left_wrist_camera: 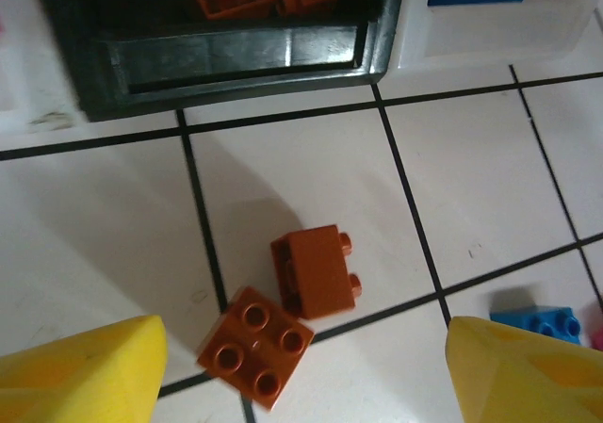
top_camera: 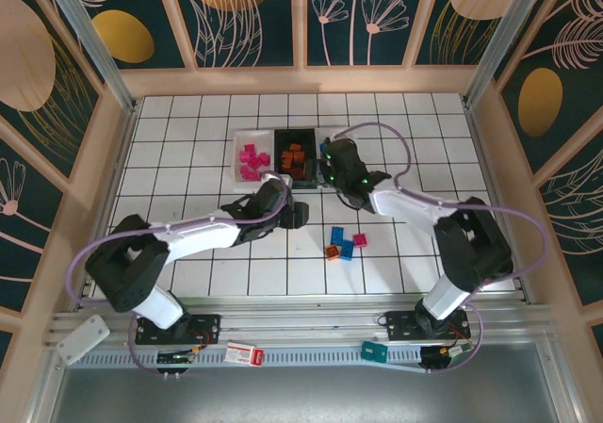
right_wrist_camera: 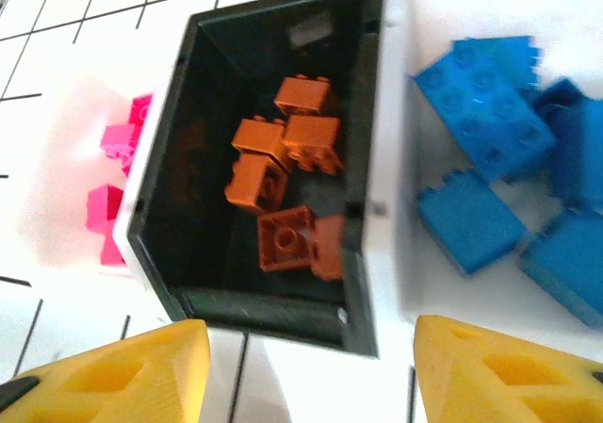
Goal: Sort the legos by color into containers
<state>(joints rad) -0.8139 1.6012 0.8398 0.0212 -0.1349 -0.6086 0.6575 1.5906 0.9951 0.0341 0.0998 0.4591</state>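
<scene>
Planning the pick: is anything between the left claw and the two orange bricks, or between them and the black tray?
Nothing visible. Only bare tile lies between the left claw, the orange bricks and the black tray.

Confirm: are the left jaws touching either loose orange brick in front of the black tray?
Apart. Left wrist view: the two orange bricks lie between its yellow fingers, with bare tile showing on both sides.

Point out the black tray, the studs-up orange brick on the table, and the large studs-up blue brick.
black tray (right_wrist_camera: pixel 254 312): right wrist view, on its near wall.
studs-up orange brick (left_wrist_camera: pixel 254 346): left wrist view, middle of its studded top.
large studs-up blue brick (right_wrist_camera: pixel 485 107): right wrist view, on its studded top face.
</scene>
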